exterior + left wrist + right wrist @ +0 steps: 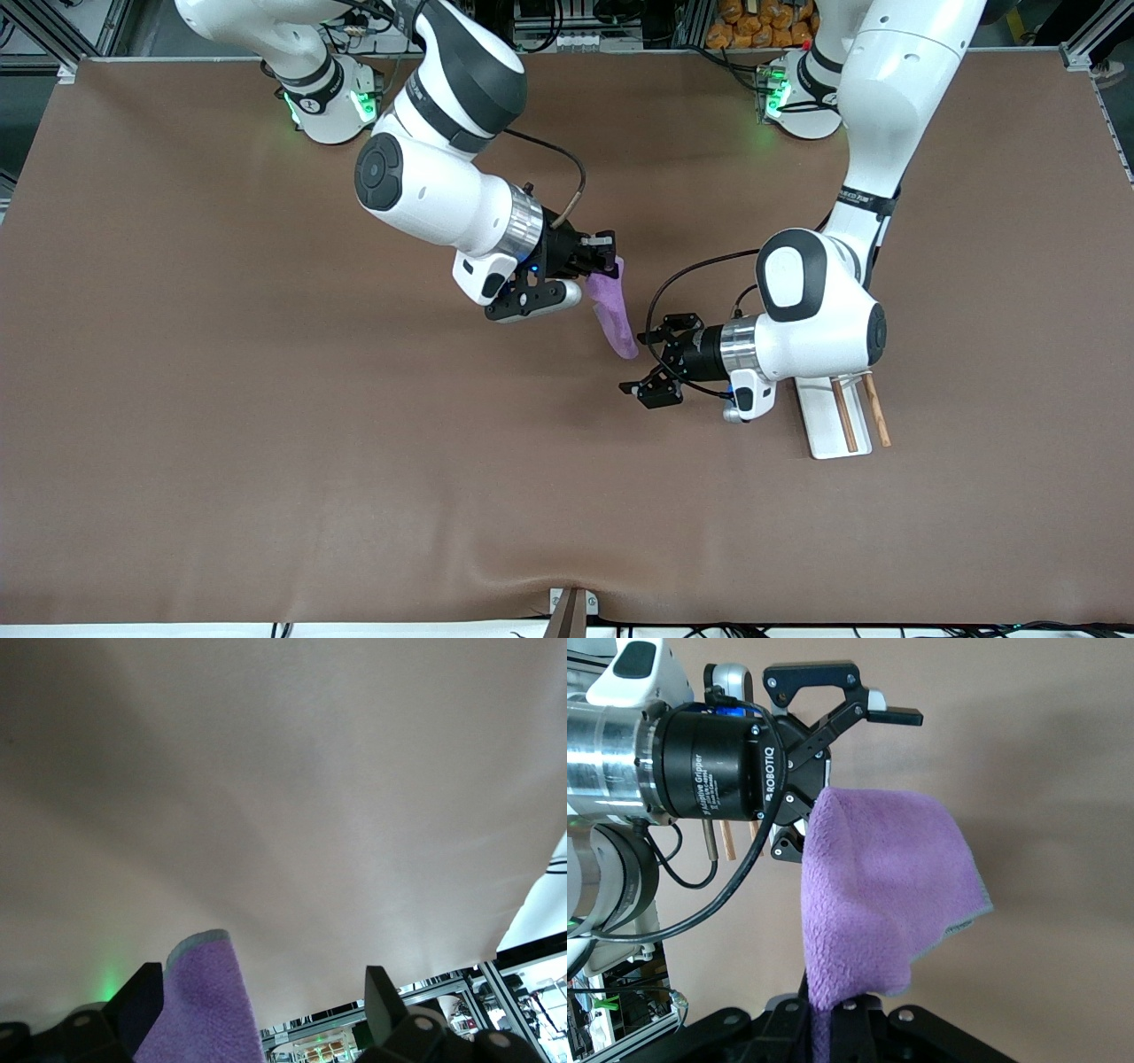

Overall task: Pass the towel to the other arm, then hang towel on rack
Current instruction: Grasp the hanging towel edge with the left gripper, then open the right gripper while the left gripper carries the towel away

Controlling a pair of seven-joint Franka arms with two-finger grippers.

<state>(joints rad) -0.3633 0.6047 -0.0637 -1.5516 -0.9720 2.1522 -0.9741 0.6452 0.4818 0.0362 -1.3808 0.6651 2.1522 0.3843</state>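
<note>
One towel (pixel 614 312) and one rack (pixel 842 415) are showing from the front, the towel hanging over the bench (pixel 266 443) from the clenched right pincer (pixel 608 254). The left pincer (pixel 654 365) is gaping just beside it. The left wrist view is showing the towel (pixel 199 1005) between spread fingers (pixel 383 997). The right wrist view is showing the towel (pixel 877 886) pinched.

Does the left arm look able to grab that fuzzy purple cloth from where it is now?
Probably yes. The left gripper is open right beside the hanging fuzzy purple towel, which the right gripper pinches by its top. Nothing sits between them.
</note>
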